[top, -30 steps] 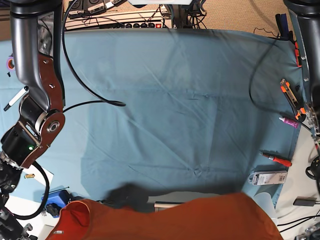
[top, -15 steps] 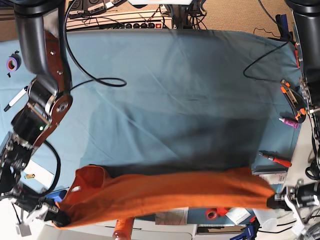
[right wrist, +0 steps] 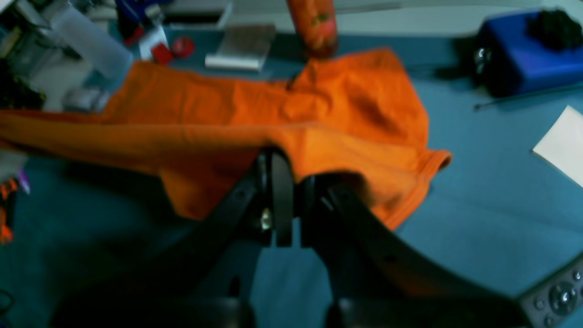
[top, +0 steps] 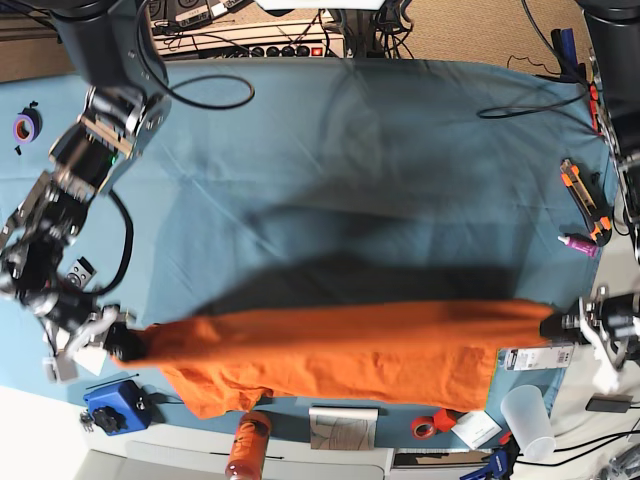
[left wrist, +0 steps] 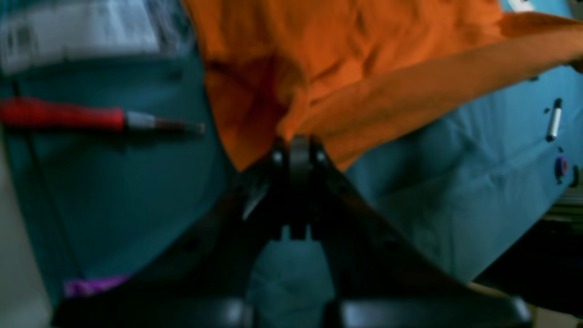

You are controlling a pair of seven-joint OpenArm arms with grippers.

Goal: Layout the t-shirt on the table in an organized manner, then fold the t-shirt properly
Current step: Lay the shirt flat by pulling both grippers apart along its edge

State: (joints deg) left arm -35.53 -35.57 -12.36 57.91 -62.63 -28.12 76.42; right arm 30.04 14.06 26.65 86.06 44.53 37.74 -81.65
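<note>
While stretched crosswise, t-shirt (top: 340, 350), long axis left to right.

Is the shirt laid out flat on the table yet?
No. The shirt hangs stretched between the left hand and right hand, both pinching its edge; its lower part droops, bunched.

A robotics lab: cloth-covered table (top: 380, 150) edged with power strips (top: 270, 45), screwdriver (left wrist: 91, 119), tape (top: 24, 125).
</note>
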